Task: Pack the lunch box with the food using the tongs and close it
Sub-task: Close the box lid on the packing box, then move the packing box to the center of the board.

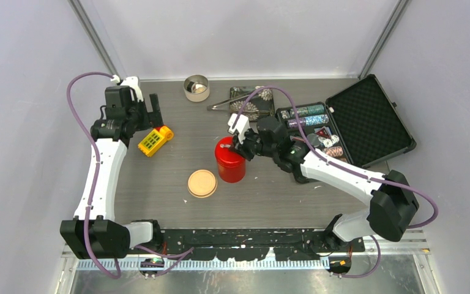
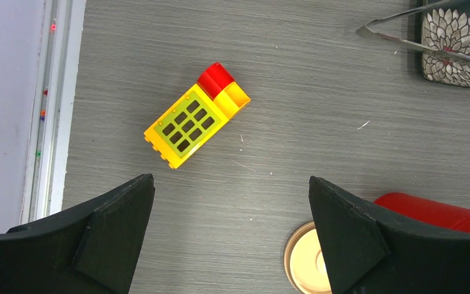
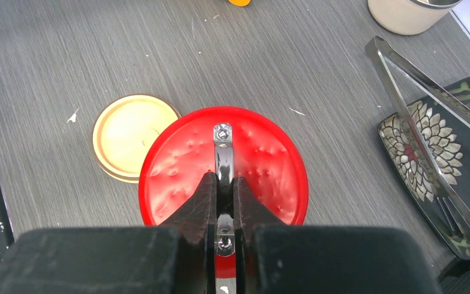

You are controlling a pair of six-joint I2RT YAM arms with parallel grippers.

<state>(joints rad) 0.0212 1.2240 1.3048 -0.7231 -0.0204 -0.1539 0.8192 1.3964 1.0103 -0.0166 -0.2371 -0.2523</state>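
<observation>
Your right fingers clamp the red lid handle, your left fingers gape empty; the cream tub beyond is unlidded.

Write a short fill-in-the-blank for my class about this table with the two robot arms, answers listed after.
The right claw is shut on the red lid's metal ____.
The left claw is wide ____, holding nothing.
The ____ rest on the flowered tray.
The beige lid lies flat beside the ____ canister.
Answers: handle, open, tongs, red.
</observation>
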